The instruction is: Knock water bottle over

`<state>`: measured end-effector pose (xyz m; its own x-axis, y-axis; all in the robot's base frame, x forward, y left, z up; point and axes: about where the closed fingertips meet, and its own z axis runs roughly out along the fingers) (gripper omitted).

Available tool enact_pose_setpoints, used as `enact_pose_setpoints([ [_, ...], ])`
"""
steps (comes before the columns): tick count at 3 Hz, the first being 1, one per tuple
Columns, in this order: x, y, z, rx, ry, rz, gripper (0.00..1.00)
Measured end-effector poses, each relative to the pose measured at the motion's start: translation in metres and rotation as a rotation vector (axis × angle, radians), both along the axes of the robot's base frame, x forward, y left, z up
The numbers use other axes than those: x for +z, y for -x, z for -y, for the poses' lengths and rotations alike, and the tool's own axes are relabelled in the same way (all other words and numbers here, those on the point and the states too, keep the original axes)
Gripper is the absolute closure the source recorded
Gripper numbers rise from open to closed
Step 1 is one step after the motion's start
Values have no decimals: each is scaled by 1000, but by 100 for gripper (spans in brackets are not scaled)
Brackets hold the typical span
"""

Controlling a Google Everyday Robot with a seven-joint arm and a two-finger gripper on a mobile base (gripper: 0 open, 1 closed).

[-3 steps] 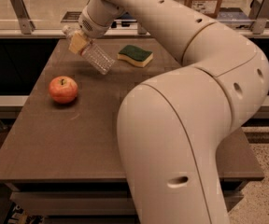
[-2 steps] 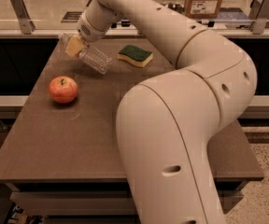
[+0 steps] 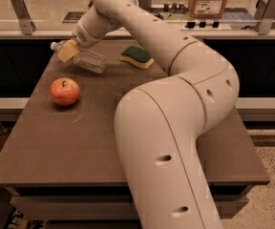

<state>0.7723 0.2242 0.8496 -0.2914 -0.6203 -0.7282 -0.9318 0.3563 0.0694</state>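
Observation:
The water bottle (image 3: pixel 89 60) is a clear ribbed plastic bottle. It leans far over toward the back left of the brown table (image 3: pixel 99 132), its base toward the sponge and its white cap (image 3: pixel 55 46) at the table's far left edge. My gripper (image 3: pixel 68 50), at the end of the white arm (image 3: pixel 142 27), is right against the bottle's neck, over its upper part. The label band is hidden behind the gripper.
A red apple (image 3: pixel 64 91) sits on the table in front of the bottle, to the left. A yellow and green sponge (image 3: pixel 136 57) lies to the right of the bottle. My arm's big white body (image 3: pixel 166 142) covers the table's middle and right. A counter with a cardboard box (image 3: pixel 210 0) runs behind.
The gripper has moved a little to the left and down. The bottle has tipped further down with it, its cap now past the gripper at the far left edge.

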Motion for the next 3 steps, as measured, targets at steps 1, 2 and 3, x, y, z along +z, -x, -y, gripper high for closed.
enact_pose_setpoints([
  [1, -6, -2, -13, 28, -27, -2, 100],
  [2, -11, -5, -16, 33, -25, -4, 100],
  [3, -15, -11, -8, 8, 4, 8, 100],
])
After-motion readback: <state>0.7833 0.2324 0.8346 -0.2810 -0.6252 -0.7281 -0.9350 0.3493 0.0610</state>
